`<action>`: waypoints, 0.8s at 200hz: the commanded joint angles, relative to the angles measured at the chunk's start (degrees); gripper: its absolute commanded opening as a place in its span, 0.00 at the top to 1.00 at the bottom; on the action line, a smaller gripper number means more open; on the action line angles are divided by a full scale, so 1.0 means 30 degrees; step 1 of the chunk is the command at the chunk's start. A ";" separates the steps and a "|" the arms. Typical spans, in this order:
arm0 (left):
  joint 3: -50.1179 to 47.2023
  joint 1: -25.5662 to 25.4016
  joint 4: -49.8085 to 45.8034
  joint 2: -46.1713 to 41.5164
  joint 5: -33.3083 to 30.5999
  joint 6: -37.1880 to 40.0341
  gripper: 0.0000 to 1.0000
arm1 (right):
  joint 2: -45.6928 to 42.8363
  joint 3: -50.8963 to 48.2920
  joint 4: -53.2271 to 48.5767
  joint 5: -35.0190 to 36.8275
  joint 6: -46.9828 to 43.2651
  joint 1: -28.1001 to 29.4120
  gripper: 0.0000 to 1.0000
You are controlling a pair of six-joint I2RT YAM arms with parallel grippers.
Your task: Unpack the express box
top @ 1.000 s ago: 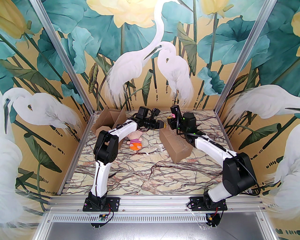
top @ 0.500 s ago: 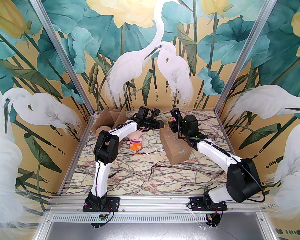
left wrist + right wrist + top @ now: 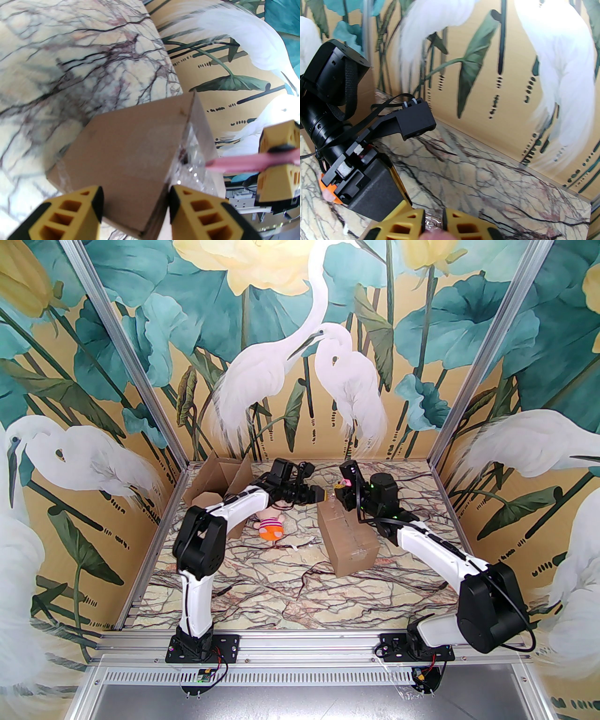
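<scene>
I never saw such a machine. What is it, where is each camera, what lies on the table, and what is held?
Two robot arms, a left arm and a right arm, are bolted to a table. One camera looks down from above and behind; two sit on the wrists, each seeing its own yellow fingers. On the table lie a taped box, an open box and a plush toy. The right gripper holds a pink tool by the taped box; the left gripper is open at that box's corner.
</scene>
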 commanded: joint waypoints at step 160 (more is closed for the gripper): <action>0.9435 0.0021 -0.9850 0.4102 0.1506 0.8607 0.41 | 0.0178 0.0533 -0.1603 -0.2896 -0.1045 -0.0450 1.00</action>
